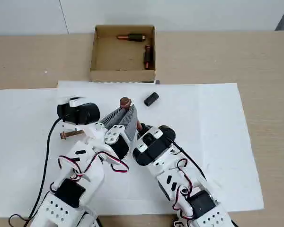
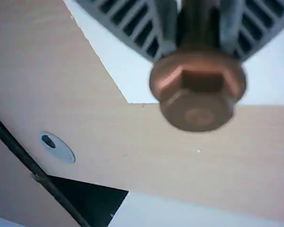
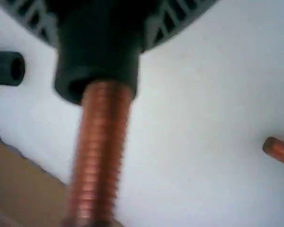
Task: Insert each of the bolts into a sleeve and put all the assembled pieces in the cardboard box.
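At left on the white paper (image 1: 19,142), a loose bolt (image 1: 72,134). Upper centre on the bench (image 1: 227,56), cardboard box (image 1: 124,75) holding two assembled pieces (image 1: 131,37). Below it, left end effector (image 1: 126,109) clamped on a held bolt (image 1: 125,101). Just right, right end effector (image 3: 99,23) gripping a black sleeve (image 3: 98,56), bolt thread inside. Further right, a spare sleeve (image 1: 151,99).

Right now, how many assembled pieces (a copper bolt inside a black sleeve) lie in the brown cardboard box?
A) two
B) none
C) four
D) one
A: in the high view the brown cardboard box holds two copper bolts in black sleeves, a first assembled piece along its far wall and a second assembled piece by a side wall.
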Available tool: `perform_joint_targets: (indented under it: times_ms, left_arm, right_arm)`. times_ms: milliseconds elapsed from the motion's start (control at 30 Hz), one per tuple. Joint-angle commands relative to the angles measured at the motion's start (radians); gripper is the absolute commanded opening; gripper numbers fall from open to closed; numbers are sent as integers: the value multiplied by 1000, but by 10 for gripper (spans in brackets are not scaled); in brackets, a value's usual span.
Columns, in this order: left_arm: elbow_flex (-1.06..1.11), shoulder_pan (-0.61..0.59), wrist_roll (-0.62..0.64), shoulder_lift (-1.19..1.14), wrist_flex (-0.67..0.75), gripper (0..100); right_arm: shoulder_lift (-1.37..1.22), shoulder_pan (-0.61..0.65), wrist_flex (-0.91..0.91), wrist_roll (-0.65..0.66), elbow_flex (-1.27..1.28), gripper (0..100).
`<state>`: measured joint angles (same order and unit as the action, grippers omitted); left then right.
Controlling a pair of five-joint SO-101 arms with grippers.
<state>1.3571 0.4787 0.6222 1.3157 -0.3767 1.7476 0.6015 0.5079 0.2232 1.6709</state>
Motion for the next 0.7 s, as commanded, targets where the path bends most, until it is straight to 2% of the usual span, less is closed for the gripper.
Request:
perform_joint_targets:
  times_ms: [0,233,667]
  left_arm:
    - [39,28,5,-3,40,5]
    - [117,-41,3,-3,189,5]
    - [122,-38,3,-3,187,5]
  right_arm:
    - [64,1,-33,3,11,2]
    - [64,5,-33,3,11,2]
    - [61,38,-33,3,11,2]
